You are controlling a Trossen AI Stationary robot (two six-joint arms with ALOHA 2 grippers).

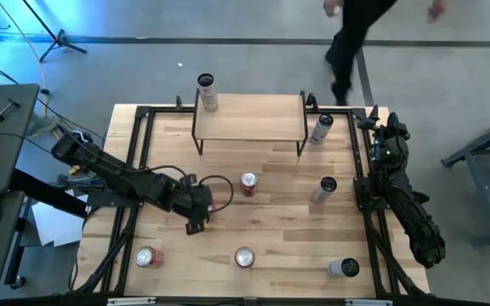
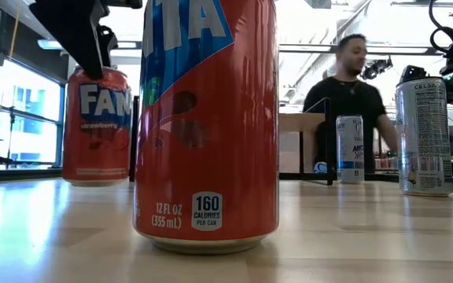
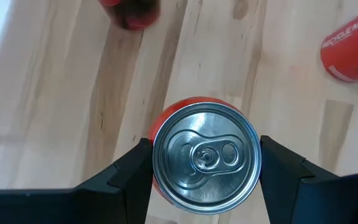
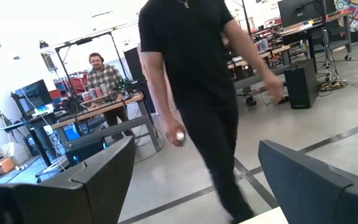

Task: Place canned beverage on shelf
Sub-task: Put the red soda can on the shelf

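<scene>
Left wrist view: left gripper (image 3: pixel 206 163) clamps red can (image 3: pixel 205 158); seemingly lifted, carry it upright onto shelf (image 1: pixel 249 116); right gripper (image 4: pixel 194 171) waits apart

A person in black (image 1: pixel 356 34) walks past beyond the table (image 1: pixel 270 221); another (image 4: pixel 101 74) stands at a desk.

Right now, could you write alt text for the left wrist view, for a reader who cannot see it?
Seen from directly above, a red aluminium drinks can with a silver pull-tab lid sits clamped between the two dark fingers of the left pincer. Below lies the light wooden tabletop, with two more red cans at the picture's edges: one upright, one showing its side.
</scene>
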